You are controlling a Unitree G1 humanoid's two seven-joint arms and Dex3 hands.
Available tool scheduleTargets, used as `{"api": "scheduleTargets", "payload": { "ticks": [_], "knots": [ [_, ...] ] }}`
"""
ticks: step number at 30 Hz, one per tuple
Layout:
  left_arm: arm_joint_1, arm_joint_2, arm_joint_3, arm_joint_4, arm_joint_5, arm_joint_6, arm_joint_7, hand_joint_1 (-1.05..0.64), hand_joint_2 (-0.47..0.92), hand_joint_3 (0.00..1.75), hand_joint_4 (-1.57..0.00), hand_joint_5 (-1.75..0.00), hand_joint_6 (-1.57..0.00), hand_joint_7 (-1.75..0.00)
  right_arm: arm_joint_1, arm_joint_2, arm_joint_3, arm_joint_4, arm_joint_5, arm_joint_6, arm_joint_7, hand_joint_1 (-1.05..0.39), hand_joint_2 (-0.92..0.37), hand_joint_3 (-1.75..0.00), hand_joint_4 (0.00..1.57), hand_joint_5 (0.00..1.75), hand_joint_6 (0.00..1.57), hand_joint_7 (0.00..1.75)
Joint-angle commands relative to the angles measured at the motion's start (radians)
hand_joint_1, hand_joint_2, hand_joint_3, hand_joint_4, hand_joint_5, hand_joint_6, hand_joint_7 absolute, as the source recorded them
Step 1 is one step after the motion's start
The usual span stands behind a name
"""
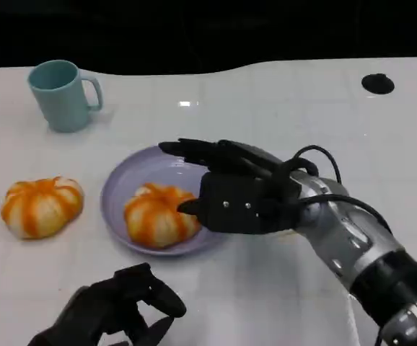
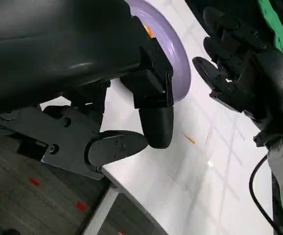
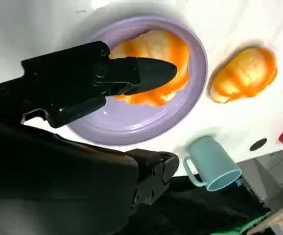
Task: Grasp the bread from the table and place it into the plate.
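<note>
An orange-and-white bread (image 1: 158, 215) (image 3: 156, 46) lies inside the lilac plate (image 1: 122, 180) (image 3: 131, 127) (image 2: 176, 63), toward its near side. My right hand (image 1: 241, 198) (image 3: 97, 83) (image 2: 239, 63) hovers over the plate's right half. Its fingers are stretched out above the far rim and its thumb is right beside the bread, not closed around it. A second, similar bread (image 1: 41, 207) (image 3: 244, 73) sits on the table left of the plate. My left hand (image 1: 118, 306) (image 2: 131, 117) is low at the near edge with fingers curled in and nothing in them.
A teal mug (image 1: 63, 94) (image 3: 212, 164) stands at the back left. A small black round disc (image 1: 378, 83) lies at the back right. The white table's near edge and the floor show in the left wrist view.
</note>
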Motion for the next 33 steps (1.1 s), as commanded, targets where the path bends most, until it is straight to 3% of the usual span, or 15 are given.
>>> {"api": "scheduleTargets", "payload": {
  "ticks": [1,12,22,24,26,30,33],
  "knots": [
    [0.002,0.004,0.0,0.002,-0.005,0.002,0.001,-0.21,0.79,0.67,-0.64,-1.75,-0.65,-1.23,0.065,-0.061,-0.003,-0.154,0.006,0.05,0.053,-0.78,-0.92,-0.44,0.03,0.02,0.1,0.0],
    [-0.003,0.004,0.001,0.009,-0.008,-0.003,-0.003,-0.19,0.79,0.68,-0.66,-1.75,-0.64,-1.25,0.279,-0.185,-0.059,-0.484,0.05,0.024,0.058,-0.73,-0.92,-0.37,0.15,0.1,0.19,0.04],
    [-0.005,0.001,0.001,0.004,-0.011,0.007,-0.003,-0.19,0.76,0.76,-0.65,-1.75,-0.63,-1.28,0.486,-0.261,-0.157,-0.63,0.109,-0.156,-0.031,-0.62,-0.92,-0.24,0.37,0.29,0.38,0.12],
    [-0.007,0.004,0.001,0.005,-0.009,0.004,-0.005,-0.19,0.76,0.76,-0.64,-1.75,-0.62,-1.28,0.52,-0.271,-0.176,-0.646,0.122,-0.186,-0.046,-0.6,-0.92,-0.23,0.39,0.39,0.44,0.13],
    [-0.008,0.006,0.002,0.006,-0.007,0.004,-0.005,-0.2,0.76,0.76,-0.63,-1.75,-0.62,-1.28,0.552,-0.28,-0.197,-0.658,0.131,-0.217,-0.061,-0.58,-0.92,-0.22,0.35,0.61,0.5,0.15],
    [-0.008,0.011,0.003,0.007,-0.006,0.001,-0.007,-0.21,0.76,0.75,-0.64,-1.75,-0.62,-1.27,0.624,-0.307,-0.244,-0.694,0.149,-0.257,-0.08,-0.53,-0.92,-0.19,0.44,0.86,0.64,0.22],
    [-0.007,0.012,0.002,0.007,-0.003,-0.003,-0.005,-0.21,0.76,0.74,-0.64,-1.75,-0.62,-1.27,0.681,-0.304,-0.283,-0.716,0.191,-0.264,-0.089,-0.39,-0.9,-0.12,0.54,1.11,0.73,0.34]
  ]
}}
